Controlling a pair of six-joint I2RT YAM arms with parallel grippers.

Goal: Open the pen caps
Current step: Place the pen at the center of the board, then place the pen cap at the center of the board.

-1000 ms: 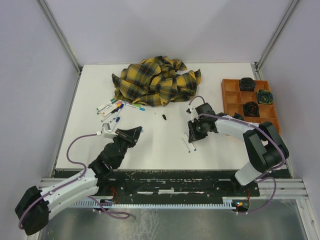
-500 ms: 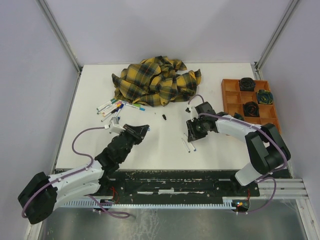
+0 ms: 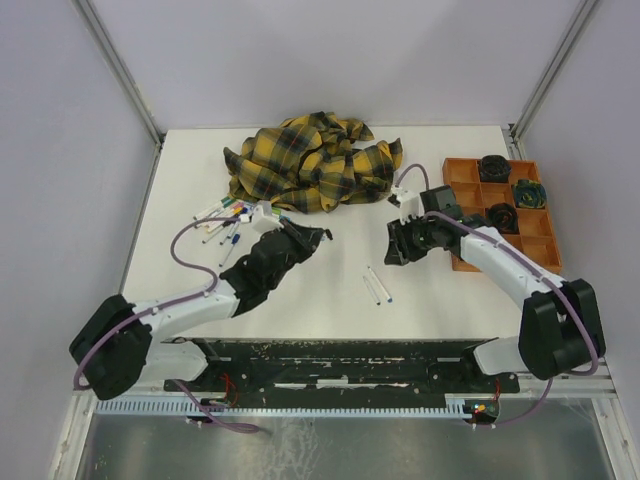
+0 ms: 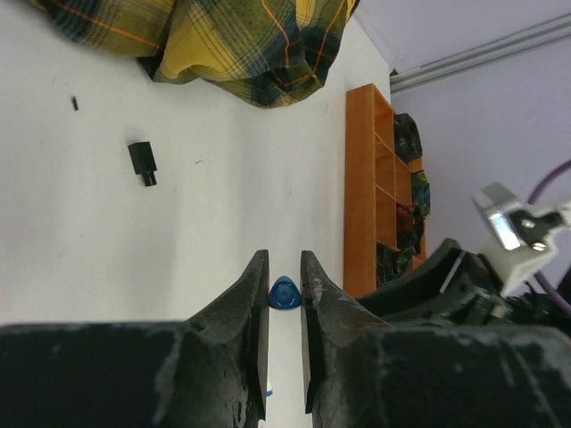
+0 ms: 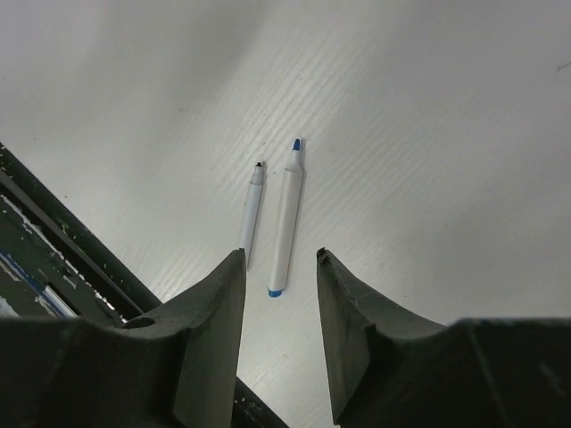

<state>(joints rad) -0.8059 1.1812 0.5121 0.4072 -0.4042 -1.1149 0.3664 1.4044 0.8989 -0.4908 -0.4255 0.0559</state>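
2 pens (image 5: 285,214) are lying uncapped near the front edge, so I am lifting my open, empty right claw (image 3: 392,255) off them while my left claw (image 4: 284,259) is carrying a pinched blue cap (image 4: 284,292) toward the back edge.

Top camera overlooks the table (image 3: 440,300); wrist cameras hover close above, the right sharing two pens (image 5: 285,217).

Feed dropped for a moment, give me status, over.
Left gripper shut on blue cap. Right gripper open, empty, near two uncapped pens. Black cap lying loose. Capped pens by plaid cloth, nothing blocking.
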